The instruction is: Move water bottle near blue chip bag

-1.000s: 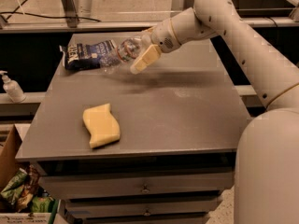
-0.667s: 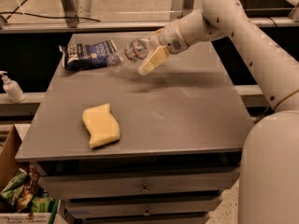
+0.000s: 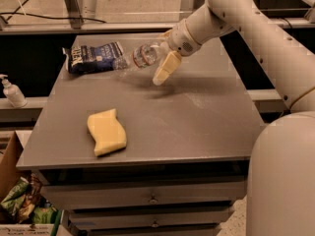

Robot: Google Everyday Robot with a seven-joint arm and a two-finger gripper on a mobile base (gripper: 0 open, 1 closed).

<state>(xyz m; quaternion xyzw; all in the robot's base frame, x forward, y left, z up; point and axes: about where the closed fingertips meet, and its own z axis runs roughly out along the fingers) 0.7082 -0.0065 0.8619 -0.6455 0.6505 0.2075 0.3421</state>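
Arm: I see the white arm coming in from the upper right and reaching down and left over the far half of the grey table, its wrist angled toward the far-left corner.

Gripper: the gripper hangs above the table's far edge, right of centre-left. One cream finger slants down and left across the bottle's near side. I can only catch a sliver of the other one behind it.

Grip: from here the fingers look open around the base end of the water bottle, nothing else in them.

Water bottle: lying roughly level on the table, base between the open fingers and neck pointing left. Its soft shadow falls on the table beside it. The neck end reaches the right edge of the blue chip bag. I cannot tell whether they touch.

Bottle label: a white band with red and blue marks, but I cannot read any words.

Blue chip bag: flat at the far-left corner of the table, with white lettering that I cannot make out.

Sponge: the yellow wavy sponge sits near the front left, well apart from the bottle.

Off the table: a white pump bottle stands on a ledge to the left. Drawers are under the tabletop.
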